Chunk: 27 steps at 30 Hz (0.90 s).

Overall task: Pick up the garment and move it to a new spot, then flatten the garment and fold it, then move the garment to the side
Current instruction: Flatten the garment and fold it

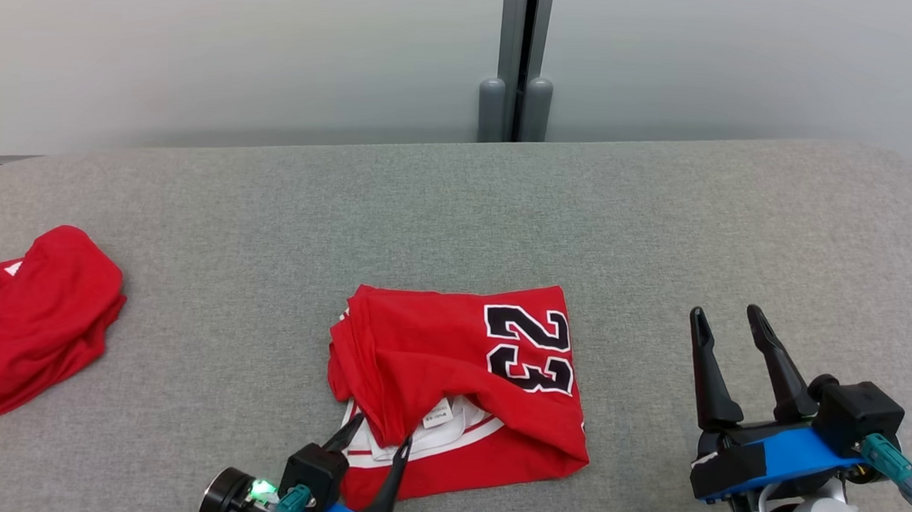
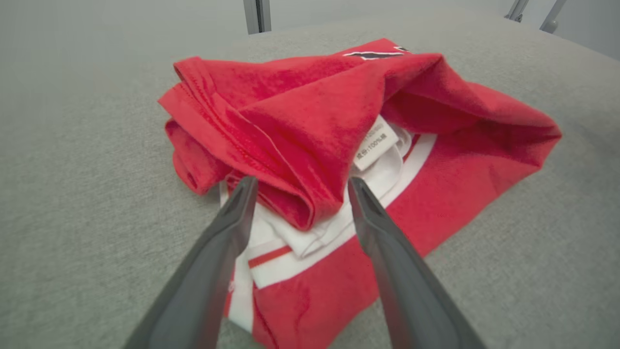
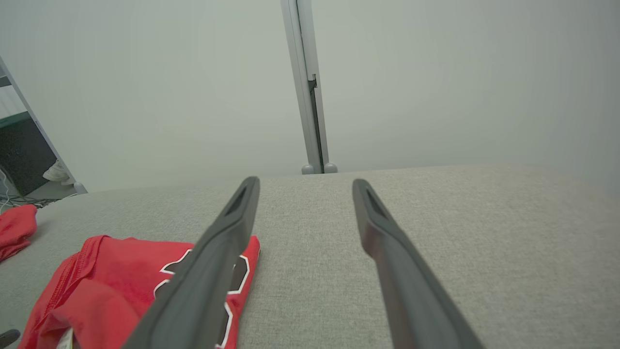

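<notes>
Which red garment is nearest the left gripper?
The folded red jersey in the middle, marked 23; the open left gripper stands at its near edge. The other red garment lies crumpled far left.

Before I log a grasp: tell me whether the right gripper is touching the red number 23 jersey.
Apart. Head view: the open right gripper stands beside the red jersey, with grey surface between them.
</notes>
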Tool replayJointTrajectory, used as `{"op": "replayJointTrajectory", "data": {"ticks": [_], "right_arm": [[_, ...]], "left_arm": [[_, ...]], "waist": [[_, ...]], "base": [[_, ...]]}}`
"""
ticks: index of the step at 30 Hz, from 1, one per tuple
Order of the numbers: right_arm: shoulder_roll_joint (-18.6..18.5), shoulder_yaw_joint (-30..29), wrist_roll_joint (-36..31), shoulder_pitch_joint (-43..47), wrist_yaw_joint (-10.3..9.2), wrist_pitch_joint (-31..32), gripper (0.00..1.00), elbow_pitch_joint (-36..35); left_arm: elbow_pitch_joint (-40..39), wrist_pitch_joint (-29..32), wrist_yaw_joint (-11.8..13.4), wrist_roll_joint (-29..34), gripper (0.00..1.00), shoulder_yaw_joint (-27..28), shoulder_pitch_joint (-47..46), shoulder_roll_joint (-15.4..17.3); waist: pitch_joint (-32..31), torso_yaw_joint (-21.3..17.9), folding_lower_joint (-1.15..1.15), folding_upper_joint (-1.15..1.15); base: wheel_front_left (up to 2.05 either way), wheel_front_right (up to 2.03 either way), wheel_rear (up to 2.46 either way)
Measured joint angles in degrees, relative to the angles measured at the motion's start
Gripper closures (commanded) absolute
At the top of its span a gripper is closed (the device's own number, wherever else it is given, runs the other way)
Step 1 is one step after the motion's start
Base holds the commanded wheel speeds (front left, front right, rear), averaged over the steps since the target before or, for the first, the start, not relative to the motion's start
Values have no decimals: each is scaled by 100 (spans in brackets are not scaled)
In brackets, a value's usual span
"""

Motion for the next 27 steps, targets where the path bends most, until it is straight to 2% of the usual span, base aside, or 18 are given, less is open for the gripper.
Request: {"op": "replayJointTrajectory", "data": {"ticks": [12,13,14,15,17,23,27], "right_arm": [[2,24,36,-2,0,-9,0,48],[2,27,36,-2,0,-10,0,54],[2,33,37,-3,0,-10,0,59],[2,34,44,-3,0,-11,0,66],[2,44,47,-3,0,-24,0,76],[2,32,53,-1,0,-41,0,114],[3,-24,59,10,0,-52,0,140]], "left_arm": [[750,-172,0,-335,1,-192,-335,-29],[801,-198,0,-379,8,-210,-374,-42],[859,-218,0,-402,34,-237,-411,-53],[906,-225,0,-441,64,-264,-446,-66],[1027,-249,0,-514,100,-312,-498,-81],[1118,-380,0,-688,100,-404,-578,-70],[913,-447,0,-749,100,-368,-534,27]], "waist": [[26,-87,0,0],[26,-88,0,0],[26,-89,0,0],[25,-89,0,0],[25,-91,0,0],[13,-78,0,0],[6,-25,1,0]], "base": [[0,0,0],[0,0,0],[0,0,0],[0,0,0],[0,0,0],[0,0,0],[0,0,0]]}}
